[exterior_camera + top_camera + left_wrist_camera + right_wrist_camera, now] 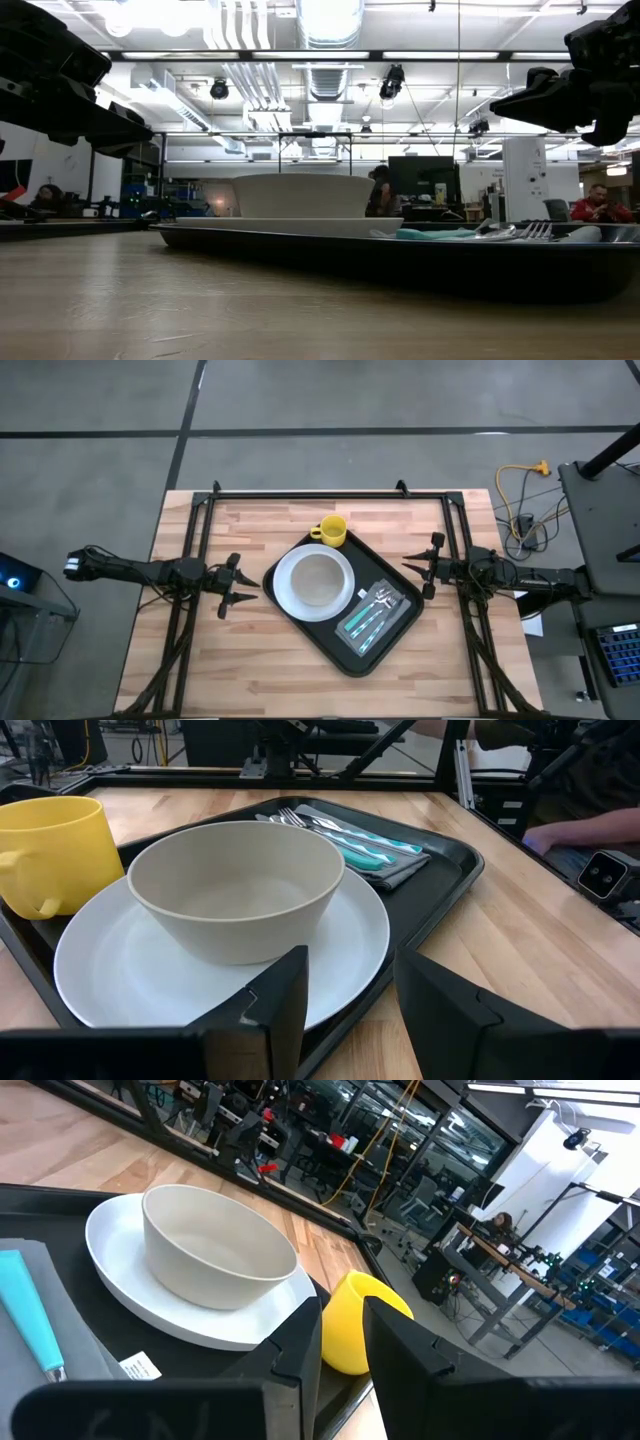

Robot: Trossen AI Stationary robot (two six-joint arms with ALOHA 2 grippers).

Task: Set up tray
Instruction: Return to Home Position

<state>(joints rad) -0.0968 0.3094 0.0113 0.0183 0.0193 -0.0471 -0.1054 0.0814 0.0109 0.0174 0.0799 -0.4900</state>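
Flanking the tray [330,643], left gripper [240,585] & right gripper [418,568] sit part-open, empty. We judge an inward swing could shove it, as it's just ahead of each.

Grey floor [100,470] crossed by dark seams, with a yellow cable [520,469] looped near a dark desk [600,520]. Overhead, bright strip lights [330,15] and pale ducts [242,70] under an open ceiling. Farther back, a dark monitor [420,175] and a seated person in red [598,205].
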